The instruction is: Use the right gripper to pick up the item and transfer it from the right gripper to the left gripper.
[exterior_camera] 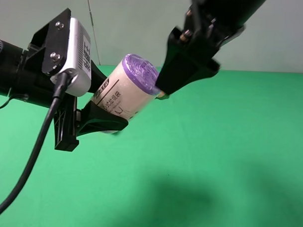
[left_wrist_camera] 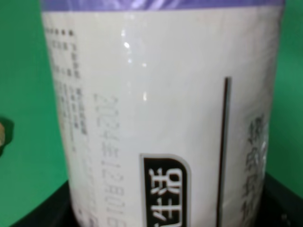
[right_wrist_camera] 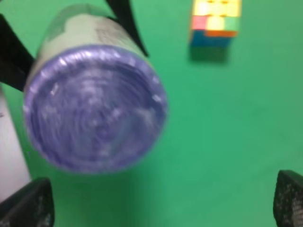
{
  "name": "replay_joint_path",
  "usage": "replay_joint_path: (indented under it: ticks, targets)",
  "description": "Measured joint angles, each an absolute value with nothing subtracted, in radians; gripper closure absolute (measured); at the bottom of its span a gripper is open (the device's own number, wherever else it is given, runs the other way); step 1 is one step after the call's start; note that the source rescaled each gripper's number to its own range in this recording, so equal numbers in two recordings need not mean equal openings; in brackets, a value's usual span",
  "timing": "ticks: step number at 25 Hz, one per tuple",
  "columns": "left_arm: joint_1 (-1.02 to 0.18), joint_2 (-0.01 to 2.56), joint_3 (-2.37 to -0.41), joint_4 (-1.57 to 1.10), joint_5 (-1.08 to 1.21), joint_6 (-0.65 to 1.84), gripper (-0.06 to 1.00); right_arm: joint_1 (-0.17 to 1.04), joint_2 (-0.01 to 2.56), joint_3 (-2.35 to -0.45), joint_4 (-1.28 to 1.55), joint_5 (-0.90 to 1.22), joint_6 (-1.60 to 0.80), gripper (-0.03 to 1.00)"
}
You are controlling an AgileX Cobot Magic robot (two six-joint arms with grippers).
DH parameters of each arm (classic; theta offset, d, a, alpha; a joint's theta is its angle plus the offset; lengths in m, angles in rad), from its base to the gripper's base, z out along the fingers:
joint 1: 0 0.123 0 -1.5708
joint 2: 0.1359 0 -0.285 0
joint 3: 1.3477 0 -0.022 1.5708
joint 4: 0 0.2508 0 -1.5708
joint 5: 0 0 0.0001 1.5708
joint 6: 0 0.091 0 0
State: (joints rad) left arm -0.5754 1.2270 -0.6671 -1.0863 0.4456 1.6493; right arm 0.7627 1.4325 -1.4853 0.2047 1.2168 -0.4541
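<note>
The item, a cream-white can [exterior_camera: 127, 88] with purple ends and dark print, hangs tilted in the air above the green table. My left gripper [exterior_camera: 112, 104], with its silver-grey box [exterior_camera: 76, 56] at the wrist, is shut on the can's side, one finger above and one below. The can fills the left wrist view [left_wrist_camera: 156, 109]. My right gripper [exterior_camera: 187, 77] sits just off the can's upper purple end, open and holding nothing. In the right wrist view the purple end [right_wrist_camera: 94, 106] lies ahead of the gripper [right_wrist_camera: 158, 203], whose fingers are spread wide.
A multicoloured puzzle cube [right_wrist_camera: 215, 21] lies on the green table [exterior_camera: 214, 160] below, seen clearly in the right wrist view. The arms cast a shadow on the cloth in front. A pale wall stands behind.
</note>
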Motion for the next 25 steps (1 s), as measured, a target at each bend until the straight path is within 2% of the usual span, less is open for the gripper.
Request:
replay_joint_path:
  ticks: [8,25]
  targets:
    - [-0.575,1.227,-0.667,-1.086,0.446,1.649,0.94,0.763,1.25,-1.419,0.096,1.217,-0.339,-0.03]
    - [-0.575,1.227,-0.667,-1.086,0.446,1.649,0.94,0.763,0.637,-0.83,0.062,1.22,-0.061,-0.03]
